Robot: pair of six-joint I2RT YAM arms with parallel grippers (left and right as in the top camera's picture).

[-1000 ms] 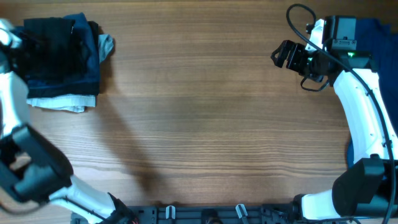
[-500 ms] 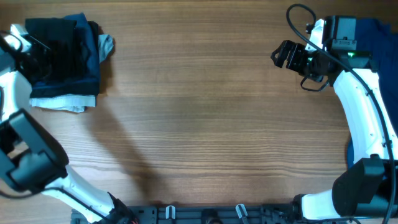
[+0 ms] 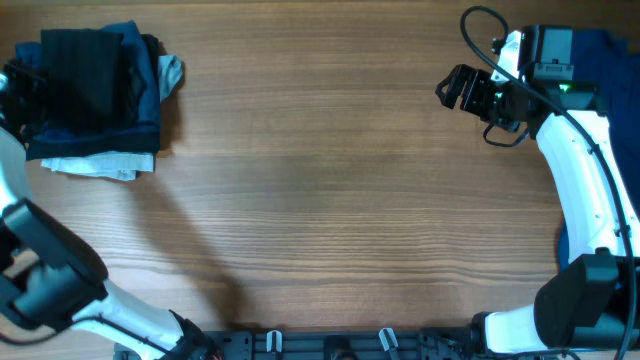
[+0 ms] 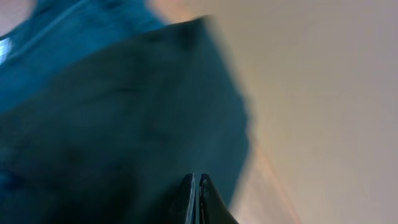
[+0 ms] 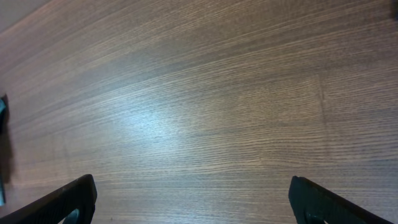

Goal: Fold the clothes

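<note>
Two arms in view, one pile of laundry. Your stack of clothes (image 3: 95, 100) sits in the upper left of the overhead frame, on the table (image 3: 330, 180). The top layer is a black garment (image 3: 80, 70), lying flat. Under it are dark blue garments (image 3: 140, 125), with edges showing along the right and bottom. A white garment (image 3: 95, 165) sticks out at the stack's bottom edge, and a grey scrap (image 3: 172, 72) at its right edge.

Left pincer (image 4: 196, 186): fingers pressed together, only a thin seam between them. Its wrist view is blurred. Dark cloth (image 4: 112, 124) fills the left and centre of that view, with pale table to the right. The tips sit over the cloth's lower edge; touching it or not, can't tell. In the overhead this pincer is at the far left edge of the frame, just beside the stack's left side and mostly cut off.

Right pincer (image 5: 191, 183): spread wide, with one finger (image 5: 71, 199) at the lower left of its wrist view and the other at the lower right, table wood showing between them. The overhead puts it in the upper right, well apart from the stack.

More blue cloth (image 3: 610, 45) lies in the upper right corner behind the right arm (image 3: 585, 170), and a strip shows lower down at the right edge. Folded or loose, you can't tell from these views.
</note>
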